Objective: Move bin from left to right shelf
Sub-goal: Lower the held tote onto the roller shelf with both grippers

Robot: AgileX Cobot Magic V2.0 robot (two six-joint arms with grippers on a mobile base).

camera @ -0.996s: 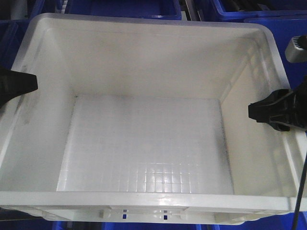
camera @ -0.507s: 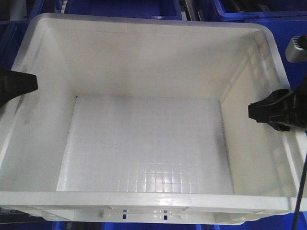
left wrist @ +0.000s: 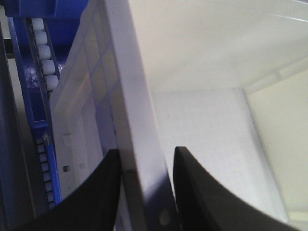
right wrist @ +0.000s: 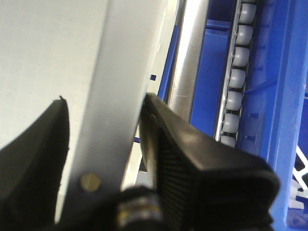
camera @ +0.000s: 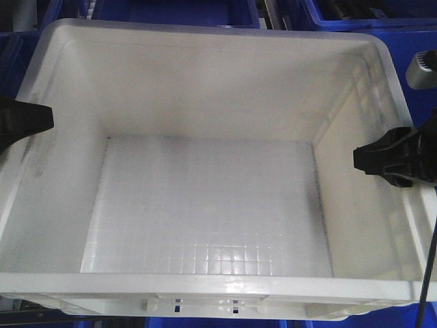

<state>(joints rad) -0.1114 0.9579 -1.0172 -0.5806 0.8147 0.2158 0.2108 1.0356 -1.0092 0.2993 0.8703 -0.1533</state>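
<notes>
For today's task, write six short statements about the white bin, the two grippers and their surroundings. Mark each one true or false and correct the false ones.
1. The bin holds nothing. True.
2. The left gripper grips the bin's near wall. False: it straddles the left side wall.
3. The right gripper has one finger inside the bin and one outside. True.
4. The crates around the bin are red. False: they are blue.
5. The bin's floor is smooth. False: it has a grid texture.
6. The right wrist view shows a row of rollers beside the bin. True.
</notes>
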